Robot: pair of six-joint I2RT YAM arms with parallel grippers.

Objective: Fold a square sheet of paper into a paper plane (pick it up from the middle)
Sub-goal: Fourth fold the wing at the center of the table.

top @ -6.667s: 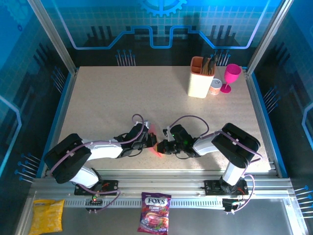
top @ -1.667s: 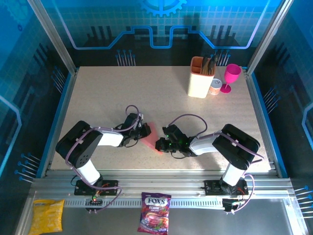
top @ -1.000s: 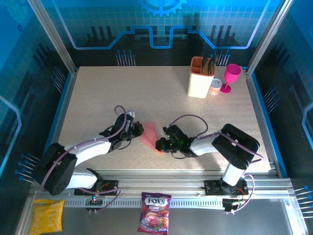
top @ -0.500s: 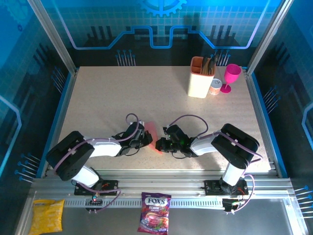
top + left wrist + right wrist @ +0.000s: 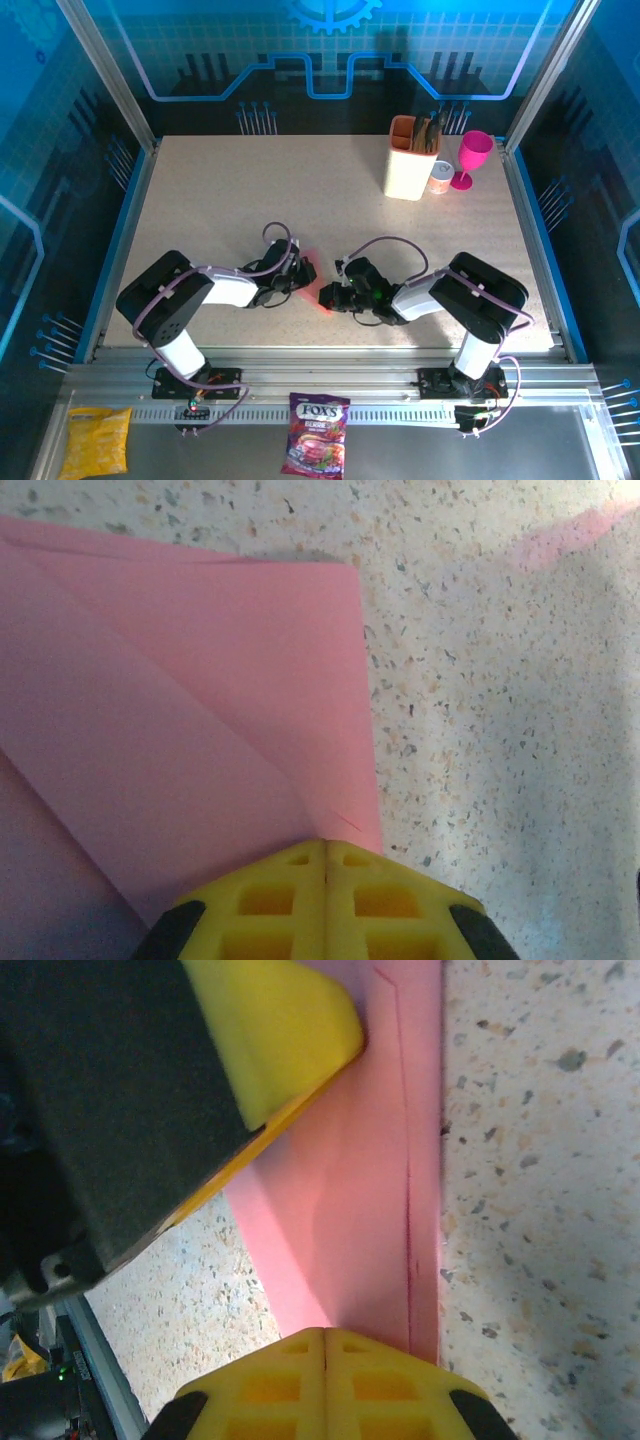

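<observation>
- Both arms are low over the near middle of the speckled table [image 5: 220, 200], heads almost nose to nose.
- The paper plane [image 5: 311, 268] lies flat on the tabletop between them, salmon pink, with folded flaps.
- Left gripper [image 5: 300, 275]: in the left wrist view its yellow fingertips [image 5: 290, 880] are pressed tight together with no gap. They sit at the edge of the paper, where one diagonal fold reaches it.
- Whether that left pair has actually nipped the sheet or just rests on it, I cannot tell.
- Right gripper [image 5: 326, 296]: jaws closed flush as well. In the right wrist view they sit on the near end of a narrow pink strip with a crease line running along it.
- Same doubt here: the tips touch the paper, but whether they pinch it is not clear.
- In the right wrist view the left gripper's yellow finger sits on the far end of that same strip.
- Far right corner: a beige utensil holder [image 5: 412, 160], a small can [image 5: 441, 177] just beside it, then the magenta goblet [image 5: 474, 158], upright.
- On the metal ledge in front of the bases: a FOX'S candy bag [image 5: 317, 445] and a yellow packet [image 5: 96, 440].
</observation>
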